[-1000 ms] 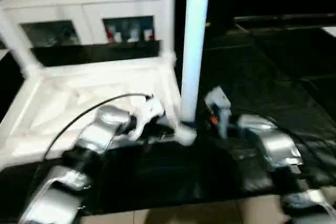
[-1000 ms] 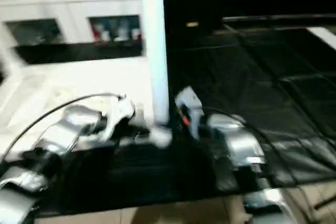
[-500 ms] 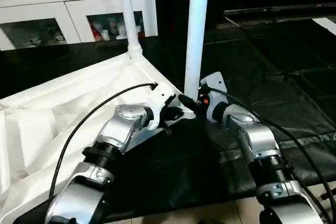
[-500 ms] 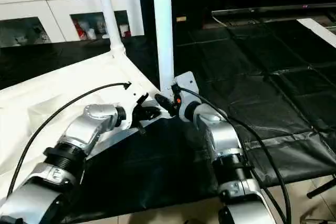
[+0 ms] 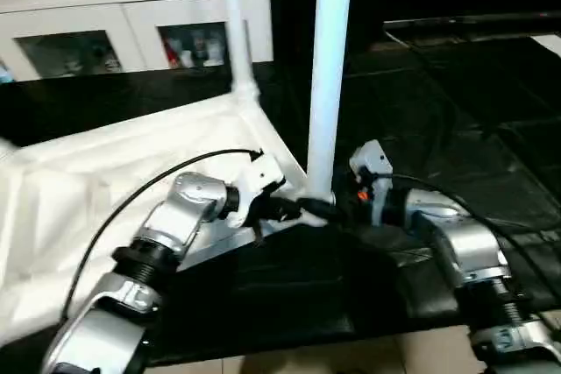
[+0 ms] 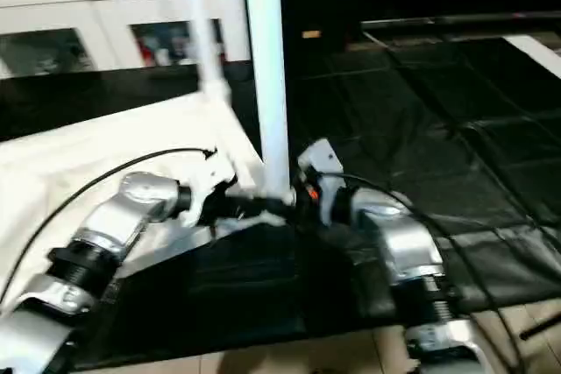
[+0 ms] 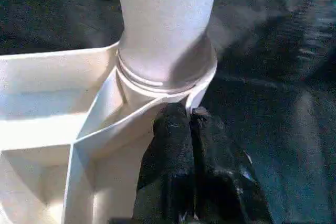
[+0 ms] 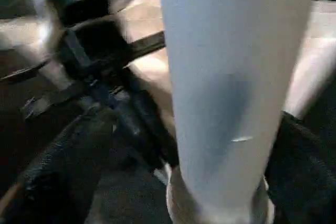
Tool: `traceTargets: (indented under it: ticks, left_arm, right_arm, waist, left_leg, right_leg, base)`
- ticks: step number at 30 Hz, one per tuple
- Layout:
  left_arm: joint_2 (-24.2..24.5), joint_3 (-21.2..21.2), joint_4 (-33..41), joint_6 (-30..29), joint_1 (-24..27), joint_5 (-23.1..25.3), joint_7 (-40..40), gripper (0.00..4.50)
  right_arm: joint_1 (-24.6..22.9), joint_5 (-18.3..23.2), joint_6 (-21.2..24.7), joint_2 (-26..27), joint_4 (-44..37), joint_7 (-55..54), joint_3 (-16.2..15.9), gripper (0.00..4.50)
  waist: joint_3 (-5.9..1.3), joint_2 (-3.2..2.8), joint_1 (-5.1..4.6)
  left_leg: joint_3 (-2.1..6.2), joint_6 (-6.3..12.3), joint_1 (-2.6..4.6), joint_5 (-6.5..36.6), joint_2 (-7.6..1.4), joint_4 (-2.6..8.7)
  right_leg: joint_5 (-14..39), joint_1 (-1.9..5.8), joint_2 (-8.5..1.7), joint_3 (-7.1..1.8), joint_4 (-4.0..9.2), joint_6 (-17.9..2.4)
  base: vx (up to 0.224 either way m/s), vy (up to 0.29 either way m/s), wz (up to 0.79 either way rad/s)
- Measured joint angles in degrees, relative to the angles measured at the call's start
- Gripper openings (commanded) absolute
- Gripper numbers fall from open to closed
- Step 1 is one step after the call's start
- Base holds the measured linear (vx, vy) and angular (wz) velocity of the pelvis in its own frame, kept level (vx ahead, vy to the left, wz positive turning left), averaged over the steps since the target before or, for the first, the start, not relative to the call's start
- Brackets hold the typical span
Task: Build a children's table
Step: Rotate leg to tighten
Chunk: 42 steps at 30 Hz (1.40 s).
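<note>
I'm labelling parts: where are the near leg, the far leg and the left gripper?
Near leg (image 5: 326, 85): left eye view, mid shaft.
Far leg (image 5: 234, 24): left eye view, mid shaft.
Left gripper (image 7: 190, 116): left wrist view, fingertips together at the corner socket.

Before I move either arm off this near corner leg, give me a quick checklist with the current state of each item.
1. Near leg standing upright in its corner socket: ok.
2. Leg fully seated in the socket: cannot tell.
3. Left gripper fingers shut, tips against the socket base: ok.
4. Right gripper fingers spread either side of the leg, not clamped: ok.
5. Far leg standing in its corner: ok.
6. Tabletop lying underside up on the dark floor mat: ok.
</note>
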State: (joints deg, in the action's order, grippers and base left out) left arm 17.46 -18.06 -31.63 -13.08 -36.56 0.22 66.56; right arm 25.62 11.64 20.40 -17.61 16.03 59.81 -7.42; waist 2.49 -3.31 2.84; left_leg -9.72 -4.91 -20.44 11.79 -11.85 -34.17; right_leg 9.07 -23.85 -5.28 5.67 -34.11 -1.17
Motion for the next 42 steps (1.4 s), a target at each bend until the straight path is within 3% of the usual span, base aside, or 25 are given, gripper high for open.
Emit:
traceTargets:
  ticks: [9,20,21,25,42]
  left_arm:
    - [3.9,-4.0,3.0,3.5,0.7,-0.5,10.9,0.0]
    - [6.7,-6.8,7.4,5.2,2.2,-0.6,17.1,0.0]
    - [6.9,-6.9,7.7,5.3,2.3,-0.6,17.3,0.0]
    - [7.0,-7.1,7.9,5.5,2.3,-0.5,17.3,0.0]
    - [6.9,-7.2,8.3,5.5,2.5,-0.5,17.2,0.0]
  right_arm:
    - [1.9,2.1,0.7,-8.4,-0.1,14.5,-3.0,4.48]
    - [3.7,2.1,0.4,-9.9,1.1,22.1,-7.2,4.48]
    - [3.7,2.1,0.1,-9.8,1.3,22.6,-7.4,4.21]
    - [3.7,2.1,-0.2,-9.2,2.6,22.9,-7.9,4.08]
    - [3.9,2.8,-0.6,-7.4,2.6,24.3,-8.7,2.56]
  waist:
    - [0.01,0.05,2.21]
    - [0.02,0.15,2.43]
    - [0.02,0.16,2.43]
    - [0.02,0.16,2.4]
    - [0.02,0.16,2.42]
  left_leg:
    - [0.0,0.02,0.01,0.0,0.01,-0.23]
    - [-0.01,0.0,0.0,0.0,0.01,-0.27]
    - [-0.01,0.0,0.0,0.0,0.01,-0.28]
    - [-0.01,-0.01,0.0,0.0,0.02,-0.3]
    - [0.0,0.0,-0.01,0.0,0.01,-0.29]
  right_leg:
    - [0.0,0.05,-0.03,-0.05,-0.06,0.0]
    - [0.0,0.12,-0.04,-0.07,-0.08,0.0]
    - [0.0,0.13,-0.04,-0.07,-0.08,0.0]
    - [0.0,0.16,-0.04,-0.08,-0.08,0.0]
    - [0.0,0.15,-0.04,-0.07,-0.07,0.0]
  base:
    - [0.0,0.0,0.0]
    - [0.0,0.0,0.0]
    - [0.0,0.0,0.0]
    - [0.0,0.0,0.0]
    - [0.0,0.0,0.0]
